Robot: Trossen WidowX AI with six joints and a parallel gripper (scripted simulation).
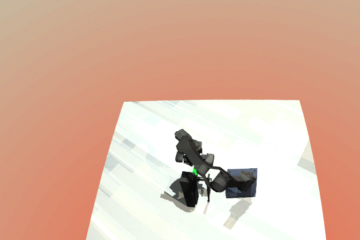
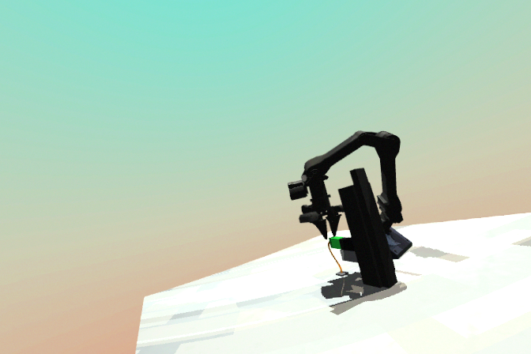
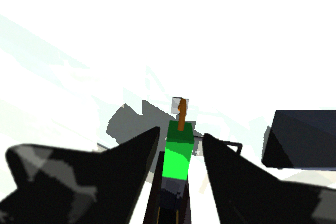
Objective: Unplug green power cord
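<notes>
While pincer (image 2: 330,234) hangs spread just above, green plug (image 2: 336,241) juts sideways from leaning power strip (image 2: 368,233).

tool (image 2: 330,234) above plug (image 2: 336,241), power strip (image 2: 368,233) close beside

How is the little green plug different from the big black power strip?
The green plug is bright green, while the power strip is black. The plug is a small block; the strip is a tall slab standing higher than the gripper. The plug sticks out sideways from the strip's face, while the strip leans upright on the table. An orange cord hangs from the plug; none shows on the strip. Both are boxy.
</notes>
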